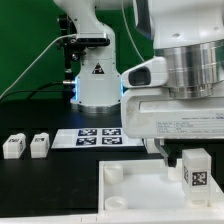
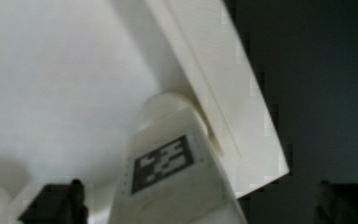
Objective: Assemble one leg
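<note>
Small white cube-like plastic leg (image 1: pixel 195 170) stands upright on the large white square panel (image 1: pixel 140 195), with the dark fingers (image 2: pixel 60 200) spread on both sides of it.

The fingers look released: in the wrist view each one is apart from the leg, which is near the panel's edge at the exterior view's right. I judge the leg is placed, but I cannot tell if it sits fully in a corner socket. Its face carries a black-and-white square tag. Two similar white blocks (image 1: pixel 14 146) (image 1: pixel 40 145) lie loose on the black tabletop (image 1: pixel 50 190), well apart from the panel.
</note>
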Motion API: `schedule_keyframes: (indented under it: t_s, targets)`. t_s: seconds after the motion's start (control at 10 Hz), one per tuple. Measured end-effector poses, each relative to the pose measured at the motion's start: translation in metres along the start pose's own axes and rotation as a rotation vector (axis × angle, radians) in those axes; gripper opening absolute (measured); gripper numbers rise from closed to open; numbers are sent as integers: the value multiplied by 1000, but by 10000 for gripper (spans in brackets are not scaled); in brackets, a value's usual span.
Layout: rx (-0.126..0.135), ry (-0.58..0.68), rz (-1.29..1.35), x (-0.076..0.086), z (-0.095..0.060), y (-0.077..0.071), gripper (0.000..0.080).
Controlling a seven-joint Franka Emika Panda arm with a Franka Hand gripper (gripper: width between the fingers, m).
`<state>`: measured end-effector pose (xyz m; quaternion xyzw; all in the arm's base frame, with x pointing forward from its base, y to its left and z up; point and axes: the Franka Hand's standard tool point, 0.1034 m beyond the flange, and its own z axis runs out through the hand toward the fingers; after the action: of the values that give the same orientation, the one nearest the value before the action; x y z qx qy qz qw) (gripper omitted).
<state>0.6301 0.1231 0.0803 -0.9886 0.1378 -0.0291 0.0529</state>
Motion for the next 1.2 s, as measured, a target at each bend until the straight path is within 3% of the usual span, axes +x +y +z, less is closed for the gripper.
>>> schedule_keyframes:
  t_s: [0.2, 0.4, 0.5, 0.6, 0.7, 0.9, 1.2]
  targets:
    - [-15, -1, -228, 6, -2, 0, 649]
    - [-15, -3, -203, 5, -1, 0, 621]
    - [-13, -3, -172, 5, -1, 0, 443]
    - [-7, -4, -26, 5, -1, -1, 443]
    - [-10, -3, 57, 5, -1, 2, 304]
    - [-11, -4, 248, 5, 0, 3, 303]
    - [2, -12, 742, 6, 1, 8, 301]
